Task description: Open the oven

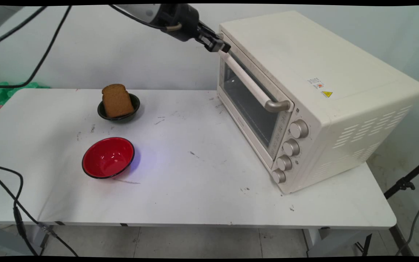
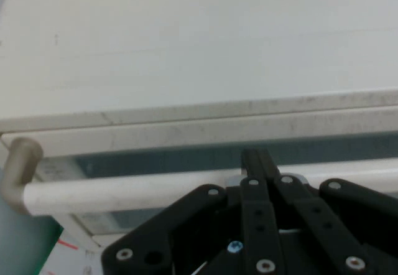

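Note:
My black gripper [image 1: 224,46] is at the top far corner of the cream toaster oven [image 1: 304,72], right at the upper edge of its glass door. Its fingers are shut together with nothing between them. In the hand view the gripper [image 2: 256,158] reaches over the door's white bar handle [image 2: 124,191], its tips against the strip of glass just past the bar. The handle [image 1: 247,82] runs along the top of the door, which looks closed.
A slice of brown bread [image 1: 116,100] stands in a small dark bowl [image 1: 135,106] at the back left of the white table [image 1: 195,189]. A red bowl [image 1: 108,157] sits in front of it. Black cables hang at the left; a stand leg [image 1: 406,183] is at the right.

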Robot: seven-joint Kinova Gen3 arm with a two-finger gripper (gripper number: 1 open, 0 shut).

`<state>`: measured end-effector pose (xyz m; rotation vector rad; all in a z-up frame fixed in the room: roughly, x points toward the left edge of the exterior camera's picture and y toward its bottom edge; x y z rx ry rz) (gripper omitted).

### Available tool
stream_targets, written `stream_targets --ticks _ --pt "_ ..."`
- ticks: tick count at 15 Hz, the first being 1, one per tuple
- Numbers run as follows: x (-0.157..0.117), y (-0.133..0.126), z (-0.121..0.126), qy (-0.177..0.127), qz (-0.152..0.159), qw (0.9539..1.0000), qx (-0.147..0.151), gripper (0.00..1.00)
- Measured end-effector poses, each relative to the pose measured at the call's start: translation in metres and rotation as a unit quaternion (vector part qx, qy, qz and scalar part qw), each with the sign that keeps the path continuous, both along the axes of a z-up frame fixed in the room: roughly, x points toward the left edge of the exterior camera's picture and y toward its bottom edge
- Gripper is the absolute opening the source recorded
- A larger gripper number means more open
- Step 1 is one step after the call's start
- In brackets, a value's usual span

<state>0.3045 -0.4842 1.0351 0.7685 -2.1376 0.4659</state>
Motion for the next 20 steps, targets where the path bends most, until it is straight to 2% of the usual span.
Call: stream_targets --ticks 12,20 --pt "-0.030 -0.022 -0.023 -0.011 0.007 0.9999 0.008 0.00" --pt "-0.032 -0.021 -0.033 -0.018 0.012 0.9997 0.014 0.00"
